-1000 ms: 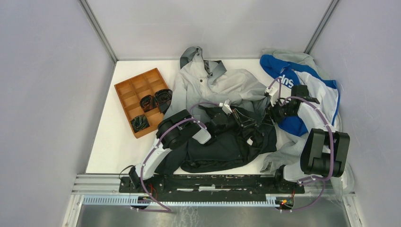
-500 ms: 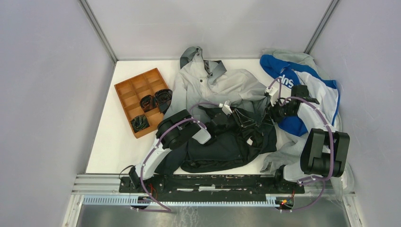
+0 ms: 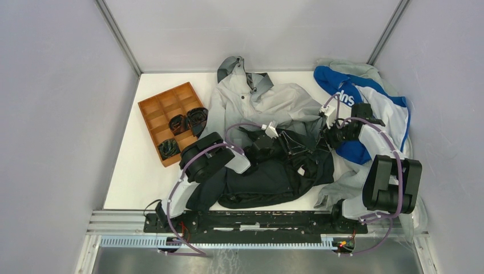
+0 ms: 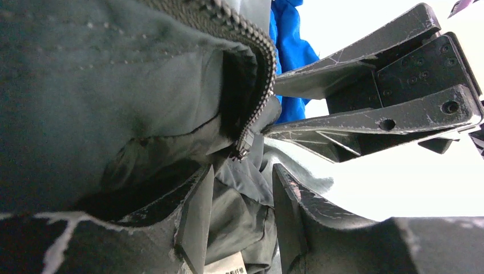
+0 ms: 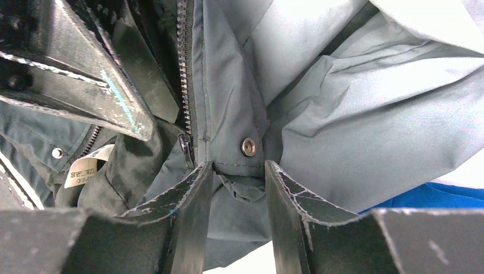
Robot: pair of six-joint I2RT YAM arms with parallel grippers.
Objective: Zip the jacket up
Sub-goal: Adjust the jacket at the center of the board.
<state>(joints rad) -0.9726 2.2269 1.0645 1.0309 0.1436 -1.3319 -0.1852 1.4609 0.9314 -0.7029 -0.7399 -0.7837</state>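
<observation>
L gripper (image 4: 243, 171) fingers spread, jacket (image 4: 85, 85) fabric loose between – R gripper (image 5: 238, 165) part open at jacket edge.

Top view: white tabletop (image 3: 131, 171), matte, fills mid-frame. Boxed in on three sides by plain grey panels: left wall (image 3: 51, 114), back wall (image 3: 251, 28), right wall (image 3: 451, 68). Aluminium corner posts run diagonally at upper left (image 3: 118, 37) and upper right (image 3: 389, 31). Slotted aluminium rail (image 3: 120, 220) along the table's near edge, lower frame. Below it, a brushed metal sheet (image 3: 257, 260). No windows in shot. Light even and diffuse, shadows soft.
</observation>
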